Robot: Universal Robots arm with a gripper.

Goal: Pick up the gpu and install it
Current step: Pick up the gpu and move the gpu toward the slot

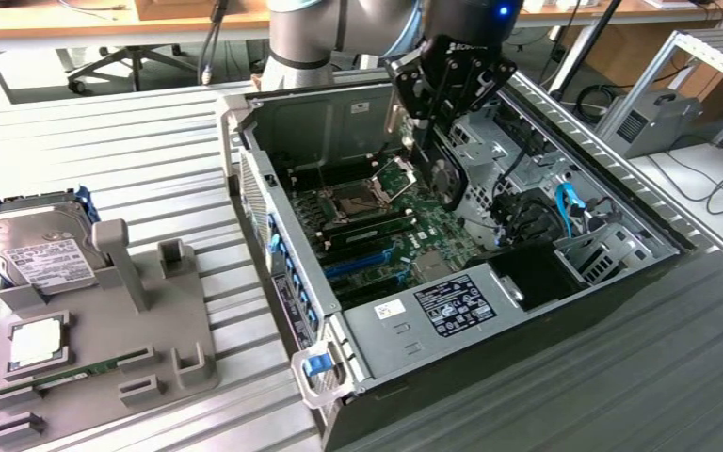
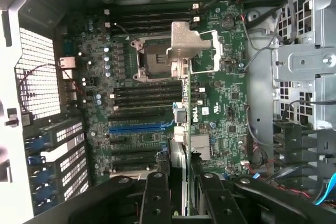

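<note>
- Graphics card (image 2: 183,109) hangs edge-on from the claw (image 2: 183,184), in the air over the motherboard (image 2: 231,103). Its silver end bracket (image 2: 191,43) is at the end farthest from the wrist.
- Claw is clenched on the card. I see a finger (image 2: 156,192) pressed against each face, with no gap.
- In the exterior view the card (image 1: 443,177) is a dark shape dangling under the claw (image 1: 435,118). It is inside the open case (image 1: 375,325) but not seated in anything.
- My main worry is that the card's thin edge runs across the slots (image 2: 139,128) rather than along them. Lowered like this, it would land on the board, not in a slot.
- With the bracket leading, it is the part most likely to strike the processor socket (image 2: 152,61) or scrape small parts.
- A grip this far out on a long card could also let it swing or twist.
- The wrist view shows me how the card lines up with the slots. The exterior view shows its height above the board.
- The exterior view also shows the hard drive (image 1: 35,250) in the grey holder (image 1: 161,320) on the table (image 1: 123,151).
</note>
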